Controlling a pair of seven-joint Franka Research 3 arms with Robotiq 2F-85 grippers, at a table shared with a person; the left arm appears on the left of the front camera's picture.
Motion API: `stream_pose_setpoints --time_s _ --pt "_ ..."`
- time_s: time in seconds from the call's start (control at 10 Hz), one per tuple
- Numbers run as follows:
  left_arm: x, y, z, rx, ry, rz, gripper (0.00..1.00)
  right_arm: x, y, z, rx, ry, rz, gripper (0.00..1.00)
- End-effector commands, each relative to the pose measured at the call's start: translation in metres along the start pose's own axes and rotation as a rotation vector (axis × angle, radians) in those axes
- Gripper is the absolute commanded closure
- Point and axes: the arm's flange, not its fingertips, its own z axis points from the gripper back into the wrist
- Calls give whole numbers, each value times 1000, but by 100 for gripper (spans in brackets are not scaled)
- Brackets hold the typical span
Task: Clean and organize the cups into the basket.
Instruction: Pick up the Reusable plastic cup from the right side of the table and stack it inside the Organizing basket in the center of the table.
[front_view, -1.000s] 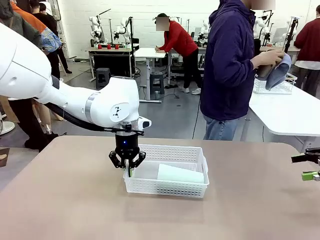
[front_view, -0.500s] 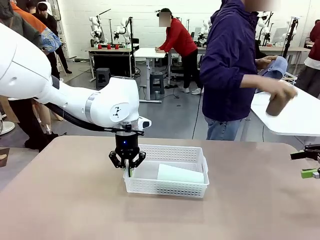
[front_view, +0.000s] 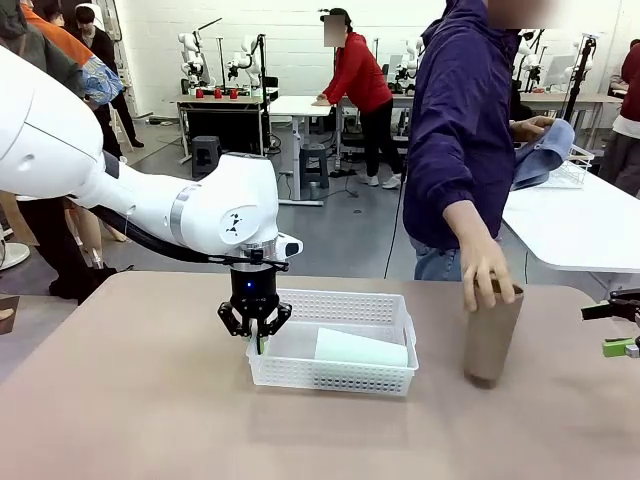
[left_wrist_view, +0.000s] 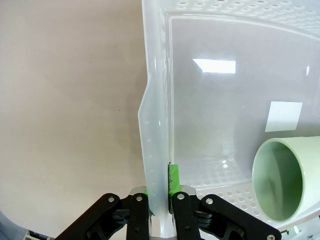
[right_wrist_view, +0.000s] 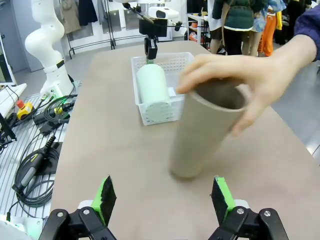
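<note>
So on our left arm, the left end effector (front_view: 257, 340) is clenched onto the left end wall of the basket (front_view: 340, 296). In the left wrist view one green pad (left_wrist_view: 173, 176) sits inside the wall and the other finger is outside it, so the end effector (left_wrist_view: 160, 189) pinches the plastic rim (left_wrist_view: 154, 100). The basket sits on the counter (front_view: 130, 400) about mid-table.

The mint cup (front_view: 360, 349) is lying on its side in the right half of the basket, well apart from that grip. Its open mouth (left_wrist_view: 280, 177) faces toward the clamped end.

The brown cup (front_view: 492, 340) is tilted in the person's hand, being set down on the counter just right of the basket, not touching it. The person's hand (front_view: 487, 272) is draped over its rim, fingers down around the top. Their other hand holds a blue cloth (front_view: 545, 155) up by their chest.

Our right end effector (front_view: 612, 332) is over at the right edge of the counter, released, jaws spread wide with nothing in them. From the right wrist view the brown cup (right_wrist_view: 207, 132) is straight ahead of the right end effector (right_wrist_view: 162, 196), near but clear of the fingertips, with the hand (right_wrist_view: 245, 82) on top and the basket (right_wrist_view: 172, 62) with the mint cup (right_wrist_view: 152, 87) farther off to the left.
</note>
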Motion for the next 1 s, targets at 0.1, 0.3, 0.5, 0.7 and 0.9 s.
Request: stream_pose_setpoints --time_s 0.1,0.3,0.5,0.7,0.9 --pt "-1 1 1 0 -3 -2 100 0 5 -3 -7 0 -7 0" --pt "-1 1 1 0 -3 -2 100 0 5 -3 -7 0 -7 0" --pt "-1 1 1 0 -3 -2 100 0 5 -3 -7 0 -7 0" --pt "-1 1 1 0 -3 -2 100 -7 -12 -20 25 25 3 0" --pt "-1 1 1 0 -3 -2 100 -18 -38 -42 39 12 33 0"
